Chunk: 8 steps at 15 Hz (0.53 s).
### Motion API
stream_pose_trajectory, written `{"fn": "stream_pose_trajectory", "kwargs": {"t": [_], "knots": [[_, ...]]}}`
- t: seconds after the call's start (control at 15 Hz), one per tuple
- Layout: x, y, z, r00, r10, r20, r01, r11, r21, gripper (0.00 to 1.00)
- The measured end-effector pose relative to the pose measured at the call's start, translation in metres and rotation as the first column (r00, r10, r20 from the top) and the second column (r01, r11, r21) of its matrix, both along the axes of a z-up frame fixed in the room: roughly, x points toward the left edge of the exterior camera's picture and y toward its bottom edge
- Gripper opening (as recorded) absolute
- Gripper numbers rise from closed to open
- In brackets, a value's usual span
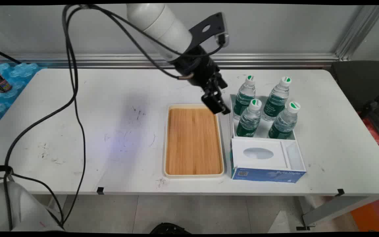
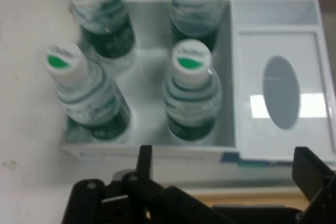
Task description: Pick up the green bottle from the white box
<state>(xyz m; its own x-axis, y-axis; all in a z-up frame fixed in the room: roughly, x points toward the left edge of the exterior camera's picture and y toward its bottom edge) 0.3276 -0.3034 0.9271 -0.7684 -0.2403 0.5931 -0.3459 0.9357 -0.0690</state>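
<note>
Gripper (image 2: 226, 166) released and seemingly empty, just beside bottles (image 2: 191, 98) in white box (image 2: 226, 77)

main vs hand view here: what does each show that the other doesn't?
Main only: the whole table, the full wooden tray beside the box, the arm's cables, and the gripper from outside, above the tray's far right corner next to the bottles.
Hand only: both fingers spread wide apart.
Both: four bottles standing in the white box, and its lidded section with the oval opening.
</note>
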Motion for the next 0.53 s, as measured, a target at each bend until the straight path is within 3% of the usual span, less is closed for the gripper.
{"fn": "stream_pose_trajectory", "kwargs": {"t": [0.53], "knots": [[-0.034,-0.050,0.004,0.998,0.047,-0.052,-0.052,0.994,-0.097,1.00]]}}
